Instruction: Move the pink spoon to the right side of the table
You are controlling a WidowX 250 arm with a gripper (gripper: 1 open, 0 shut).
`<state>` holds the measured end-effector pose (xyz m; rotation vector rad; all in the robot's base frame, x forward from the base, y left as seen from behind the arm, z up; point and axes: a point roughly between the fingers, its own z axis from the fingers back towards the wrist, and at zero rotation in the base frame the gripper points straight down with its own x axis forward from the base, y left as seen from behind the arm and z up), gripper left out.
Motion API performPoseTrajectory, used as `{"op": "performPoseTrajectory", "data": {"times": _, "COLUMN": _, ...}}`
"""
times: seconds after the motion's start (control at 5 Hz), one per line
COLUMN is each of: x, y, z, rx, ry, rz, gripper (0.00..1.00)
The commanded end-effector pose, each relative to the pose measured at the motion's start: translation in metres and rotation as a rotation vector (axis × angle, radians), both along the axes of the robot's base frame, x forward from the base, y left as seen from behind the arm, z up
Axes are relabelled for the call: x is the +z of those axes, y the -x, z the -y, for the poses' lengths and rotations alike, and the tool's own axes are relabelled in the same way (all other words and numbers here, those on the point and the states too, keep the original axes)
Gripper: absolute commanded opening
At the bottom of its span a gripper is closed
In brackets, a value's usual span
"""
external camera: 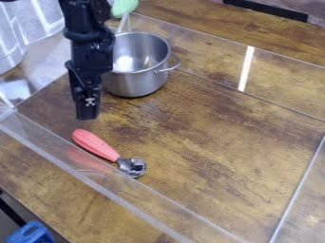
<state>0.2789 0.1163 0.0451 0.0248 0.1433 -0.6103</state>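
The pink spoon [105,152] lies flat on the dark wood table [229,123] near its front left edge. Its salmon handle points up-left and its shiny metal bowl [132,168] points down-right. My gripper [86,107] hangs from the black arm above the table's left side, up and left of the spoon handle and apart from it. The fingers point down; from this angle I cannot tell whether they are open or shut. Nothing shows between them.
A steel pot [137,63] stands behind and right of the gripper, close to the arm. Clear acrylic walls [76,171] edge the table at front and left. A green object [124,6] shows behind the pot.
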Motion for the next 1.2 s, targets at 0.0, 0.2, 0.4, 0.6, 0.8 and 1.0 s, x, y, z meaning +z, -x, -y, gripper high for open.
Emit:
{"op": "performPoseTrajectory", "data": {"times": 0.0, "x": -0.004, "y": -0.010, "z": -0.015, "rx": -0.088, "ry": -0.011, "rz": 0.049, "gripper": 1.00}}
{"op": "performPoseTrajectory", "data": {"times": 0.2, "x": -0.016, "y": -0.005, "z": -0.011, "rx": -0.208, "ry": 0.011, "rz": 0.051, "gripper": 1.00}}
{"op": "performPoseTrajectory", "data": {"times": 0.4, "x": -0.020, "y": 0.000, "z": -0.008, "rx": -0.293, "ry": 0.036, "rz": 0.054, "gripper": 1.00}}
{"op": "performPoseTrajectory", "data": {"times": 0.6, "x": -0.021, "y": 0.005, "z": -0.005, "rx": -0.293, "ry": 0.058, "rz": 0.056, "gripper": 1.00}}
{"op": "performPoseTrajectory", "data": {"times": 0.8, "x": -0.022, "y": 0.011, "z": -0.002, "rx": -0.283, "ry": 0.079, "rz": 0.056, "gripper": 1.00}}
{"op": "performPoseTrajectory", "data": {"times": 1.0, "x": -0.023, "y": 0.014, "z": 0.001, "rx": -0.298, "ry": 0.102, "rz": 0.054, "gripper": 1.00}}
